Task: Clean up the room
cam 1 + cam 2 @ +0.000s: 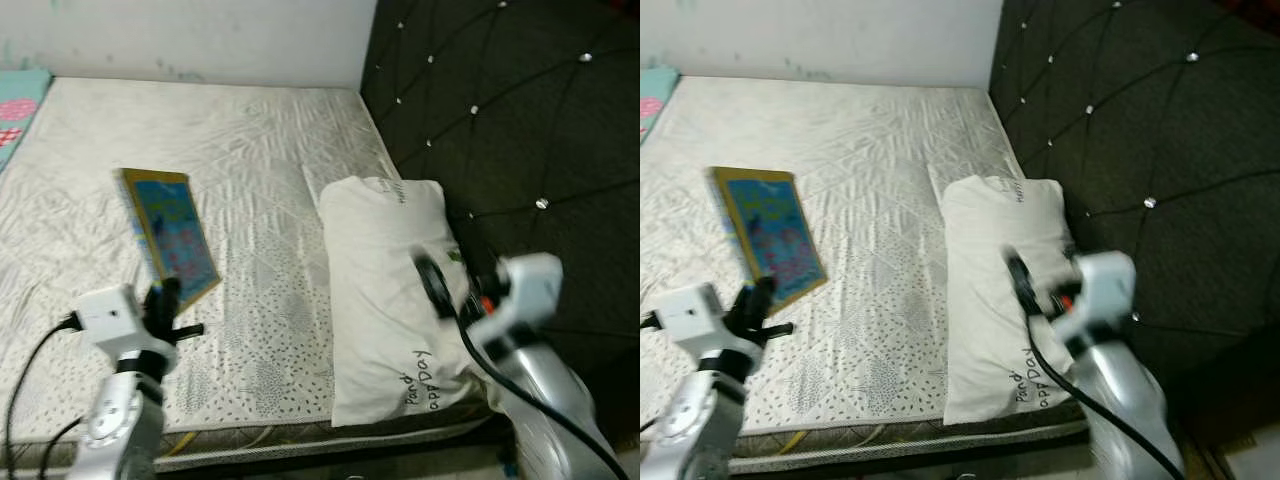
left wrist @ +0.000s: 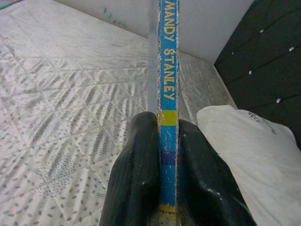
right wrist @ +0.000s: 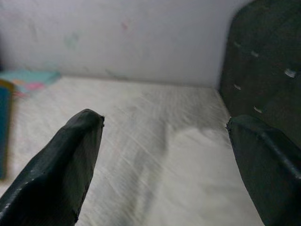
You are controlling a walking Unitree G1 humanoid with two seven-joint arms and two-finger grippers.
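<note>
A thin blue picture book [image 1: 172,233] with a yellow border is held tilted above the mattress [image 1: 250,150], and my left gripper [image 1: 165,298] is shut on its near edge. Along the left wrist the book's spine [image 2: 168,84] reads "MANDY STANLEY" and stands pinched between the two black fingers [image 2: 136,179]. A white pillow [image 1: 390,290] lies against the dark headboard at the right. My right gripper [image 1: 432,282] hovers above the pillow, open; its black fingers [image 3: 61,169] stand wide apart over the white pillow surface [image 3: 169,183].
A black tufted headboard [image 1: 510,130] rises along the right side of the bed. A white wall [image 1: 200,35] runs behind the mattress. A turquoise cloth with pink dots [image 1: 15,105] lies at the far left edge. The mattress front edge [image 1: 300,440] is near my body.
</note>
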